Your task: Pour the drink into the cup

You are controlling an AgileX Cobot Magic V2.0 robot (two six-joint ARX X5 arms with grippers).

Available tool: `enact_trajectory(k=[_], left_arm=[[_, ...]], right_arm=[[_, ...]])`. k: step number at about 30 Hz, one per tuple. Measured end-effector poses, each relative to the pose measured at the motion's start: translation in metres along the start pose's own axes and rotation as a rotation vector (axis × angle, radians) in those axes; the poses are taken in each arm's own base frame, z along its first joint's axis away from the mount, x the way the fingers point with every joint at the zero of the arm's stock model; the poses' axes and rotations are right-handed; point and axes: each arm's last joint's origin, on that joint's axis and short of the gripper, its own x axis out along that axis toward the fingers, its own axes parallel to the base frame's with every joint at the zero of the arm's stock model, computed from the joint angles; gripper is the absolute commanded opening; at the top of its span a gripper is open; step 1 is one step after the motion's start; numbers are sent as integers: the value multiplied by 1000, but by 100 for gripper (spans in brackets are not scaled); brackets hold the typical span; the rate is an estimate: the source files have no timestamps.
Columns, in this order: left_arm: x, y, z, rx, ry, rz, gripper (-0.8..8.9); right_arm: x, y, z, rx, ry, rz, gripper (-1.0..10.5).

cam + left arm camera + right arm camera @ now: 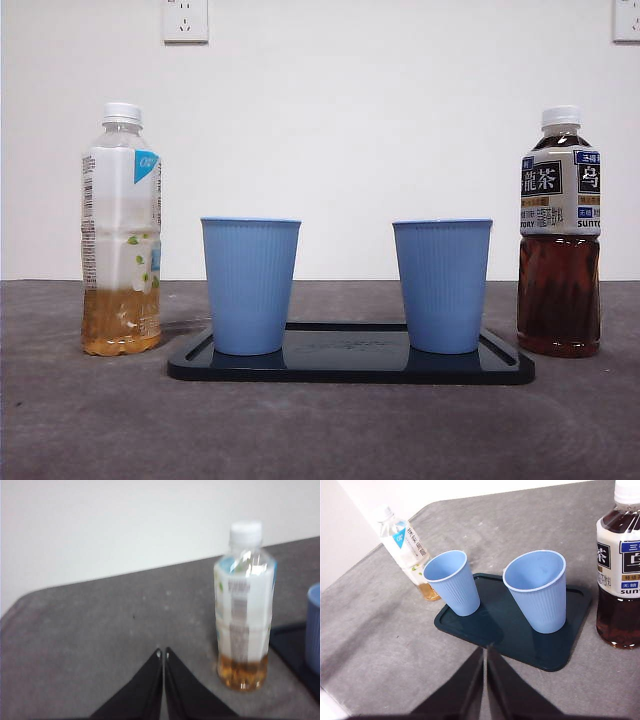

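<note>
Nothing grasped yet. Left tool has jaws closed together, empty, hovering over the worktop near the pale tea bottle. Right tool likewise has jaws pressed together, holding nothing, on the near side of the tray.

Risks: both bottles are capped, so a pour without uncapping gives nothing. The cups are light and empty; a bump from a bottle neck or tool would likely tip them or slide them on the tray. The dark tea bottle is tall and nearly full, so a fast tilt could overshoot the rim. Closed jaws must open before any grasp or they will knock the bottle over.

Containers: pale bottle at left, white cap, amber liquid only in the bottom part. Dark bottle at right, brown tea up to the shoulder. Left cup and right cup, blue, ribbed, upright, apart on the dark tray between the bottles; the right wrist view shows both empty.
</note>
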Motion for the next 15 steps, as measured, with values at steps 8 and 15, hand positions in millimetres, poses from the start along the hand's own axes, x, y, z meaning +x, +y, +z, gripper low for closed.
enact_trajectory(k=[8,15], left_arm=[[9,-4,-37,-14,77,0,7],[11,-6,-49,-16,90,0,7]], right_arm=[[0,0,0,0,0,0,7],[0,0,0,0,0,0,7]])
